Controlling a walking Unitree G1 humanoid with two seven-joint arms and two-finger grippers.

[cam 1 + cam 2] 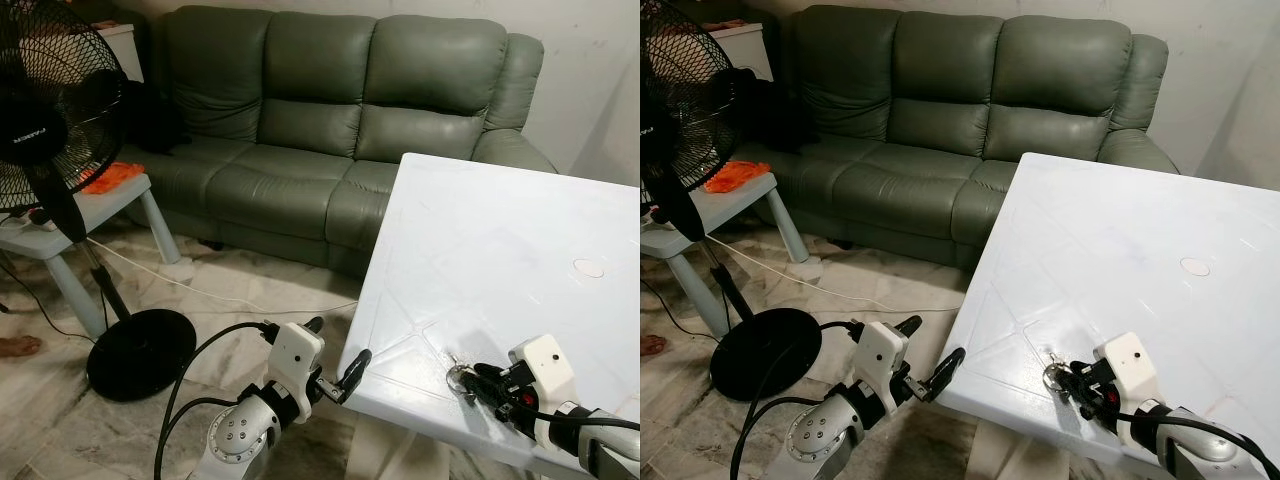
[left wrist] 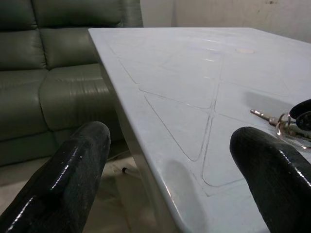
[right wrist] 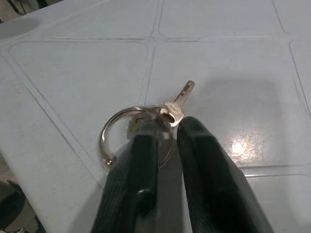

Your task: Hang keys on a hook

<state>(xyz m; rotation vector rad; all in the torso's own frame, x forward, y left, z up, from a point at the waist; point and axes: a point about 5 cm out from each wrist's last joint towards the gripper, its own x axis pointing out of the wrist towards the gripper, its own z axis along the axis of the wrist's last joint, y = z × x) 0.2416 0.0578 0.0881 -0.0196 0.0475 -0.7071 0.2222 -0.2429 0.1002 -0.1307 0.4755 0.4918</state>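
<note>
A metal key ring with a small key [image 3: 177, 104] lies on the white table [image 1: 500, 230] near its front edge. My right gripper [image 3: 165, 133] rests low on the table, its two black fingers pinched together over the ring [image 3: 112, 130]; the keys [image 1: 458, 377] stick out just beyond its tips. To the left, my left gripper [image 1: 338, 345] hovers open at the table's front left corner, one finger [image 2: 80, 160] off the edge and one finger [image 2: 265, 160] over the top. The keys [image 2: 279, 124] also lie ahead of it in the left wrist view.
A green leather sofa [image 1: 340, 130] stands behind the table. A black pedestal fan [image 1: 50, 110] with a round base [image 1: 140, 350] stands on the marble floor at left, beside a small pale table [image 1: 90, 205] with an orange cloth [image 1: 110, 178]. Cables run across the floor.
</note>
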